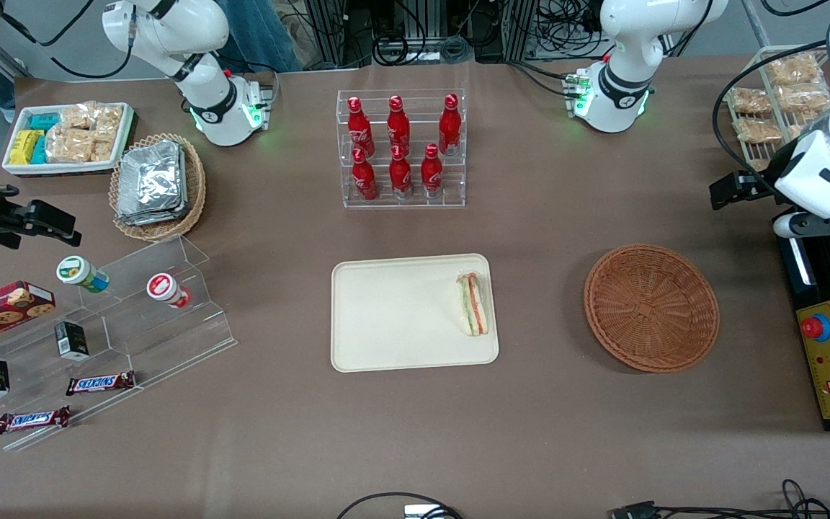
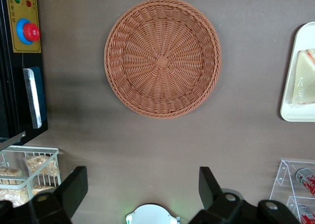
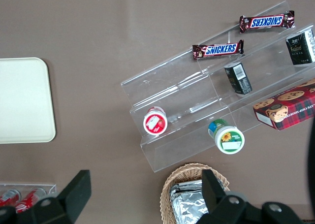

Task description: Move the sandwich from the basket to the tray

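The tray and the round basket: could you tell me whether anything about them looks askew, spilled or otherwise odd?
Nothing stands out. The sandwich lies wholly on the tray, close to the rim at the basket's end. The basket sits upright and holds nothing. The gripper hangs open and high above the table, holding nothing.

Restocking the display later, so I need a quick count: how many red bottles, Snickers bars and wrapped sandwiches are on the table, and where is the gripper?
Red bottles: 6
Snickers bars: 2
Sandwich, on the tray: 1
Total: 9
Gripper: open, above the table beside the basket.
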